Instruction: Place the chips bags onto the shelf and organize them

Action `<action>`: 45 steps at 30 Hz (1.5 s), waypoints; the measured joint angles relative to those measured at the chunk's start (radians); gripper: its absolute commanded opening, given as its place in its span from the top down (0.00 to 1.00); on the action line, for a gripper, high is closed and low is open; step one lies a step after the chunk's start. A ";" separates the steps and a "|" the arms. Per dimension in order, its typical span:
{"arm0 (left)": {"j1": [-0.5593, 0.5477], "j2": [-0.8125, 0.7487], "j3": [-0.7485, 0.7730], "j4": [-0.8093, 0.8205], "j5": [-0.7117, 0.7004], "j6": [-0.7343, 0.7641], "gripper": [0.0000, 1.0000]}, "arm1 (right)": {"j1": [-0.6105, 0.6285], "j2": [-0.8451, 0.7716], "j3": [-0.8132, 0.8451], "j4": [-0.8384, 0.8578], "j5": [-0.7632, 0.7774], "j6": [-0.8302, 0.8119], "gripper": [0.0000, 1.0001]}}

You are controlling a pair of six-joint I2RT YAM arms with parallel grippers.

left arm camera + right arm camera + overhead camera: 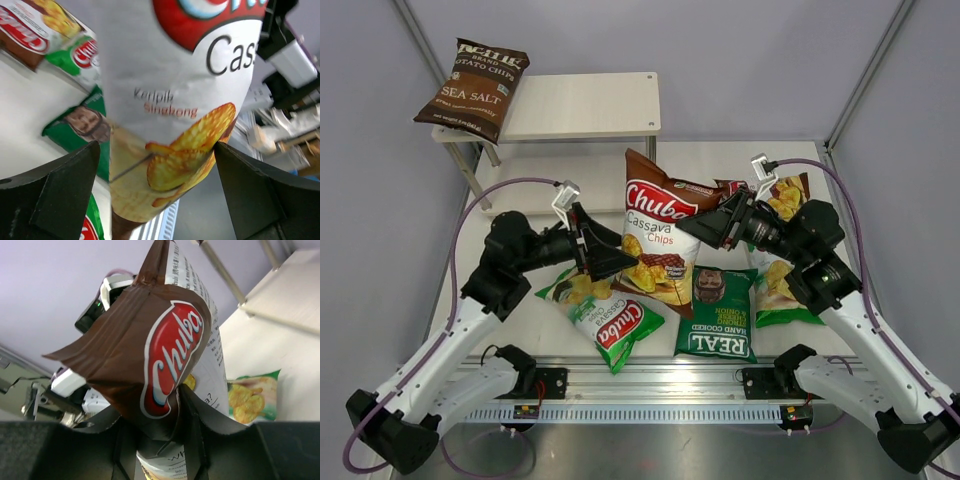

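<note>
Chips bags lie all about the table (pixel 700 160). One brown and white Chuba bag (pixel 658 240) stands up in the middle of the top view, between the two arms. The right jaws are pinched tight on the upper right side of this bag. In the right wrist view, the red Chuba word sits just above the pinch. The left jaws are spread wide, and the lower part of the same bag sits between the two black fingers (pixel 65 185). I cannot tell if those fingers press on it.

The shelf (pixel 582 105) is at the upper left of the top view. The dark brown Sea Salt bag (pixel 472 88) lies on the left end of its top board and hangs over the edge a bit.

A green Chuba bag (pixel 608 318) lies flat on the table at the lower middle. The dark green REAL bag (pixel 718 318) lies just beside it on the right, below the lifted bag. One more bag (pixel 782 300), green at its low end, lies at the right, partly hidden under the right arm (pixel 820 270).
</note>
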 measured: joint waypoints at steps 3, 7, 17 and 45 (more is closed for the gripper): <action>0.000 -0.042 0.005 -0.003 -0.118 -0.034 0.01 | 0.000 -0.028 -0.001 0.016 0.064 -0.005 0.87; 0.000 -0.133 -0.008 0.041 -0.302 -0.112 0.01 | 0.003 -0.061 -0.001 0.039 0.129 0.000 0.88; -0.014 -0.187 -0.251 0.533 -0.441 -0.372 0.01 | 0.006 -0.112 0.000 0.217 0.281 0.062 0.89; -0.435 0.147 -0.146 1.059 -0.576 -0.214 0.01 | 0.006 -0.063 -0.100 0.671 0.410 0.326 0.88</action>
